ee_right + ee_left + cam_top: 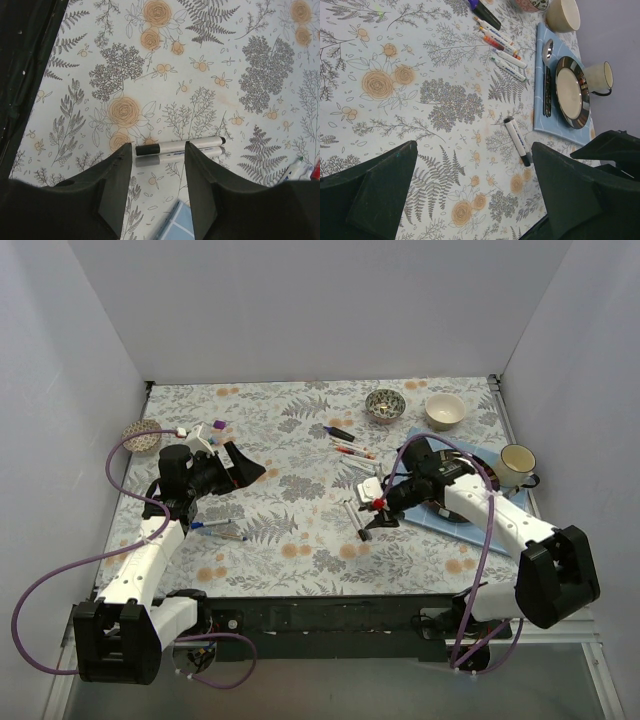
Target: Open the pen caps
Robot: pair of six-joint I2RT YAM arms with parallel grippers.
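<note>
R gripper [157,145]: fingers spread apart, nothing grasped. It hangs over the floral tablecloth [225,75] w/ a marker showing in the gap.
black cap [146,149]: seated on the left end of that white marker [200,143] in the R wrist view. Marker lies flat on the cloth, not pinched by either finger.
red bit [378,503]: right at the R gripper in the top view, too small to tell what it is.
L gripper [474,146]: spread wide, holding nothing, up over bare cloth, well apart from the black-capped marker.
purple cap [219,425]: loose on the cloth near the L gripper, far-left side.
marker bunch [501,46]: several side by side mid-table; red and green ends readable, rest too small.
blue mat [538,75]: right side, w/ spoon [547,52] and plate [570,92] on it, mug [597,77] just beside the plate.
</note>
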